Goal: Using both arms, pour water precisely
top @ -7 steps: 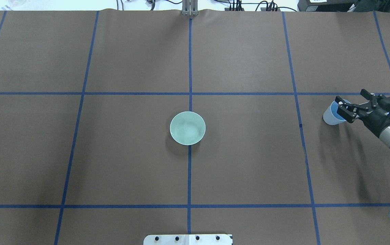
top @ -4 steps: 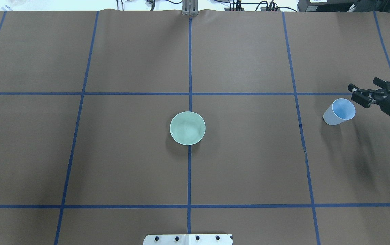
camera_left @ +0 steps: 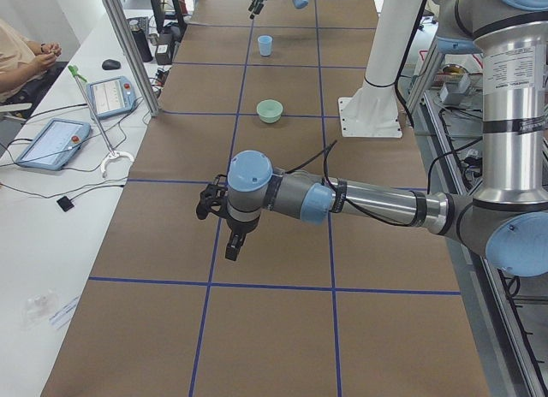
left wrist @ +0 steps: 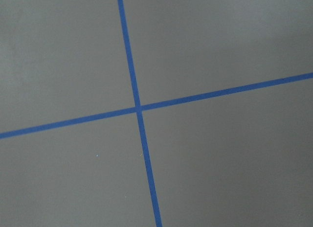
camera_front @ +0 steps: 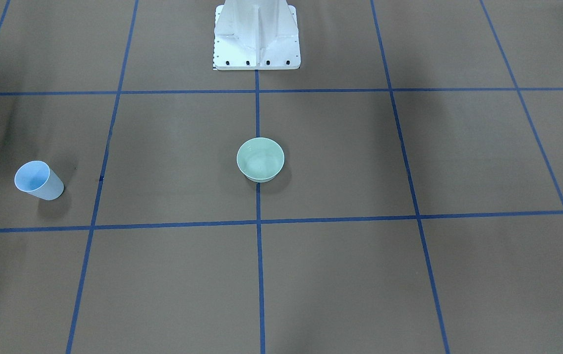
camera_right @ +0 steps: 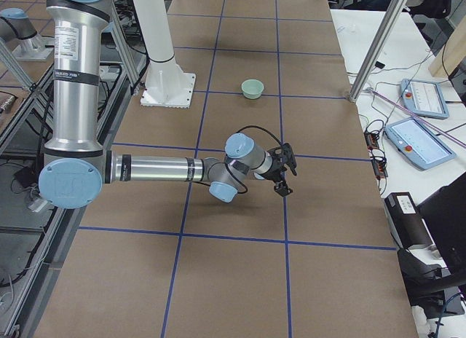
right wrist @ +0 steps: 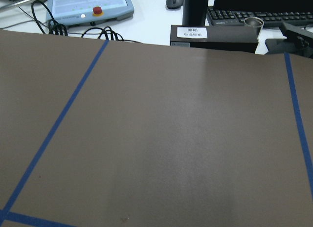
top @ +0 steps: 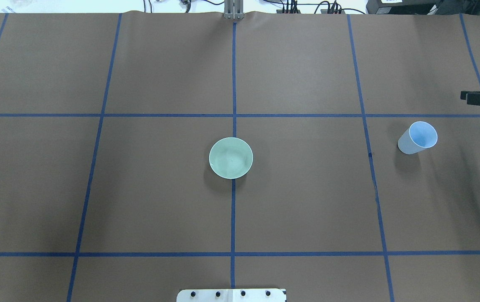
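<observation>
A pale green bowl (top: 231, 158) (camera_front: 260, 159) stands at the table's middle; faint ripples in it look like a shallow pool of water. A light blue cup (top: 418, 137) (camera_front: 39, 180) stands upright and alone to the right. My right gripper (top: 474, 97) is open and empty at the overhead view's right edge, apart from the cup, beyond it and to its right. My left gripper (camera_left: 229, 234) shows only in the exterior left view, low over bare table far from both vessels; it is open.
The white pedestal base (camera_front: 256, 37) stands at the robot's edge of the table. Blue tape lines (top: 233, 84) divide the brown table cover. Control tablets (camera_left: 107, 93) and a seated person (camera_left: 26, 63) are on the operators' side.
My right gripper was at the cup's rim, came off it and drew back to the right and away. The cup stays standing in place. The bowl has not moved.
</observation>
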